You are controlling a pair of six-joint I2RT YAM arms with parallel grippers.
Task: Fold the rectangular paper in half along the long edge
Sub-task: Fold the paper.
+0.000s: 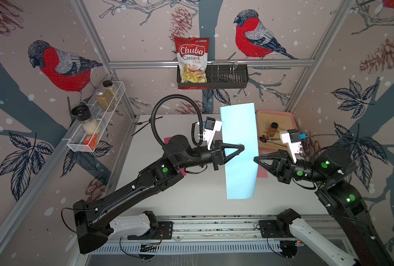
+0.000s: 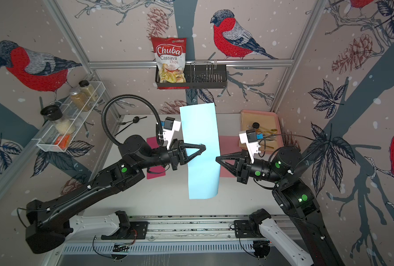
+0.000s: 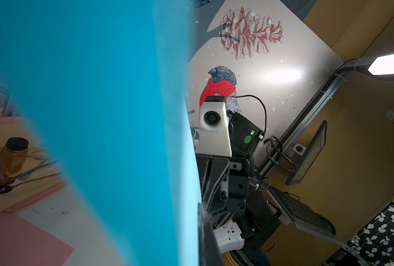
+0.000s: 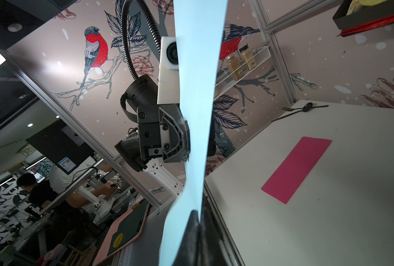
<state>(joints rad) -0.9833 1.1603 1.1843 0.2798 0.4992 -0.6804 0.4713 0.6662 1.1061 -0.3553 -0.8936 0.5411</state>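
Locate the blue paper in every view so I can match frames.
Both top views: blue paper, long strip at centre.
Left wrist: close up, a wide blurred sheet.
Right wrist: narrow twisted band through mid-frame.
Landmark: honey jar, in both top views and the left wrist; not in the right wrist, where the spice rack matches the top views.
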